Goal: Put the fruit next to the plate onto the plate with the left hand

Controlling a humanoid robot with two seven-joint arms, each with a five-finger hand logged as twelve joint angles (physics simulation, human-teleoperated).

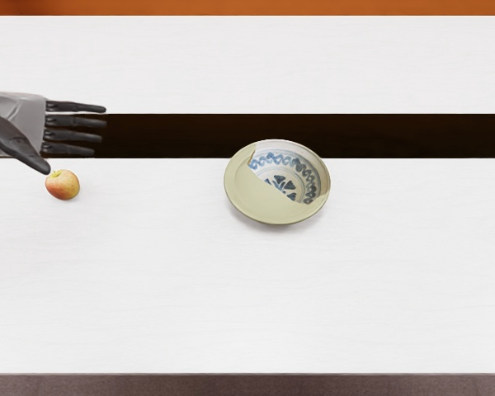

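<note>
- The left hand is hovering at the picture's left edge, fingers stretched open, gripping nothing.
- The apple is sitting on the tabletop, just beside the thumb tip.
- The plate is lying well apart to the right, with open tabletop between them.

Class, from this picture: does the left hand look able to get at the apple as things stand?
Probably yes: the open left hand is right beside the apple, thumb tip nearly touching it, with nothing between them. The plate sits well aside.
</note>
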